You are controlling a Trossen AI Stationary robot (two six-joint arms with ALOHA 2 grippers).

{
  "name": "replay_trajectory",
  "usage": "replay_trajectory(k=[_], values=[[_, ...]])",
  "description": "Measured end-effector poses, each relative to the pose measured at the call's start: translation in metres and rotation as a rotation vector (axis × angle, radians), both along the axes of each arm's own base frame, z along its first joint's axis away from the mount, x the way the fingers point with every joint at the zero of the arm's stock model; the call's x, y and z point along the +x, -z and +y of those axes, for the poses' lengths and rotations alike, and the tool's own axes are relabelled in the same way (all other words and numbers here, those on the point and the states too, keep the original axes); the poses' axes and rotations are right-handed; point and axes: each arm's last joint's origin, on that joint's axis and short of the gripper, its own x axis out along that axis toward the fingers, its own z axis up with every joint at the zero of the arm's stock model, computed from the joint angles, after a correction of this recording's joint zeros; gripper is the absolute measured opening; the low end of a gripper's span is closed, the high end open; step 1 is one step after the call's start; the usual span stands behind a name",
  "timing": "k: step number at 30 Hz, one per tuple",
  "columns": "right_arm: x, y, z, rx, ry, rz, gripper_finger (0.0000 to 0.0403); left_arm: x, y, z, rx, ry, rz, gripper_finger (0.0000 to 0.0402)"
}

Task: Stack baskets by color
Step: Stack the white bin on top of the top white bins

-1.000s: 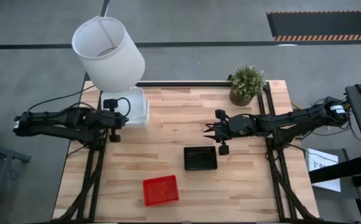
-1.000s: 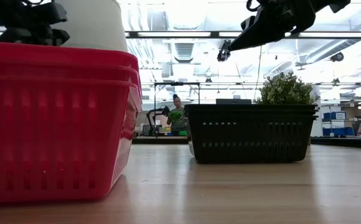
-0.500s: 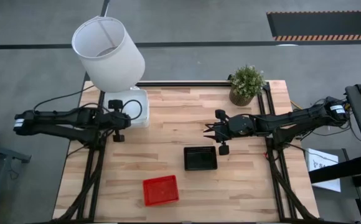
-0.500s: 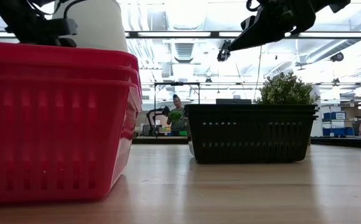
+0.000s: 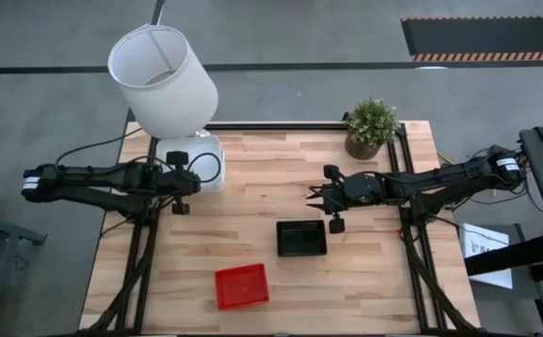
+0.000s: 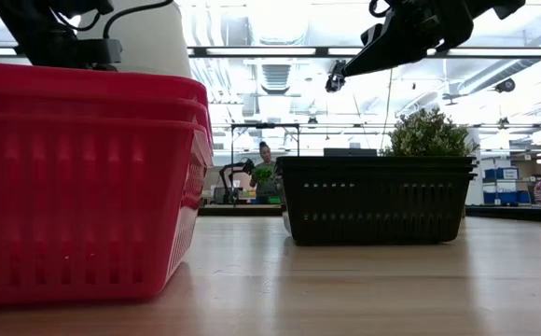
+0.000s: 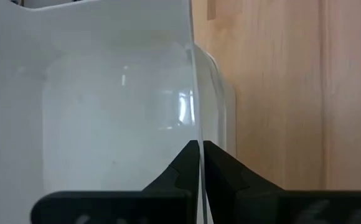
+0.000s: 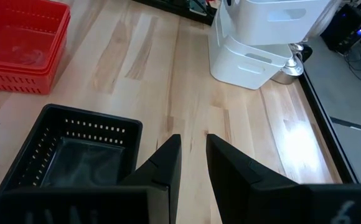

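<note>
White baskets (image 5: 201,154) stand stacked at the table's far left, partly under the lampshade; in the right wrist view the top one (image 8: 274,15) sits above a lower one (image 8: 255,62). My left gripper (image 5: 185,180) is shut on a white basket's wall. Red baskets (image 5: 242,286) lie nested near the front edge. A black basket (image 5: 301,238) rests on the table at the middle. Above and just beyond the black basket, my right gripper (image 5: 314,197) hangs narrowly open (image 8: 193,149), with nothing between its fingers. My left gripper pinches the white basket's thin near wall (image 7: 196,124), one finger inside the basket and one outside. The fingers come from the table's left, slanting down, and lie along the wall. Whether the basket rests fully on the one below, I cannot tell.
A white lampshade (image 5: 164,80) overhangs the far left corner. A potted plant (image 5: 372,126) stands at the far right. Bare wood lies between the white stack and the black basket. A person (image 6: 266,173) is far behind the table.
My left gripper has moved a little toward the table's right edge and down, along the near side of the white baskets, staying shut on the wall. My right arm has kept still.
</note>
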Motion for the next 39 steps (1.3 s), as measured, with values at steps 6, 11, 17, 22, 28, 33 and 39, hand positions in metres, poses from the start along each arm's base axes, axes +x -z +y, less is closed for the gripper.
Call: replay_trajectory(k=[6,11,17,22,28,33,39], values=[[0.0,0.0,0.0,0.007,0.004,0.0,0.0068,-0.001,0.0,0.0,0.001,0.0,0.006,0.0003],[0.0,0.0,0.0,0.008,0.002,0.0,0.0068,-0.003,-0.001,0.001,0.01,-0.009,-0.001,0.0033],[0.0,0.0,0.0,0.009,0.002,0.0,0.0068,-0.003,-0.001,0.001,0.026,-0.02,-0.003,0.0073],[0.0,0.0,0.0,0.009,0.002,0.0,0.0068,-0.002,-0.004,0.001,0.03,-0.022,-0.011,0.0081],[0.0,0.0,0.0,0.009,0.002,0.0,0.0068,0.02,-0.033,0.002,0.014,-0.034,-0.275,0.0082],[0.0,0.001,0.0,0.011,0.004,0.007,0.0068,0.031,-0.041,0.003,-0.006,-0.068,-0.353,0.0082],[-0.001,0.002,0.0,0.02,0.011,0.024,0.0068,0.034,-0.037,0.004,-0.089,-0.242,-0.399,0.0082]])
